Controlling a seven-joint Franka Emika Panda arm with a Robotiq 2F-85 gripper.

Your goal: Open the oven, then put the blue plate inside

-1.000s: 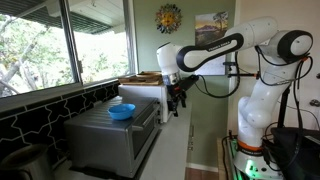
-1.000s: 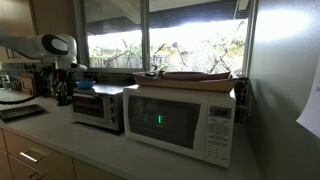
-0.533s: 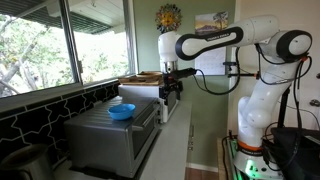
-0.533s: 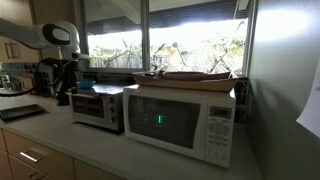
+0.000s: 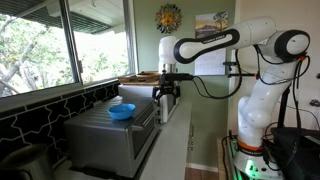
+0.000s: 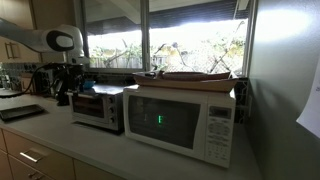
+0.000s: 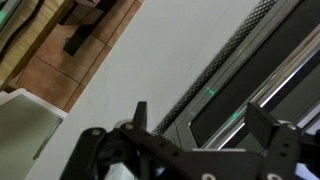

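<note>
My arm (image 5: 262,95) is built of fat, rounded white links with dark rings at the joints, and the forearm (image 5: 212,46) is white too. A thin black cable (image 5: 212,90) hangs under it. My gripper (image 5: 166,95) is matte black; in the wrist view its fingers (image 7: 141,118) are angular black bars.

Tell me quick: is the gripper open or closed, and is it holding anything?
Gripper: open, holding nothing. The blue plate sits on top of the oven.
</note>
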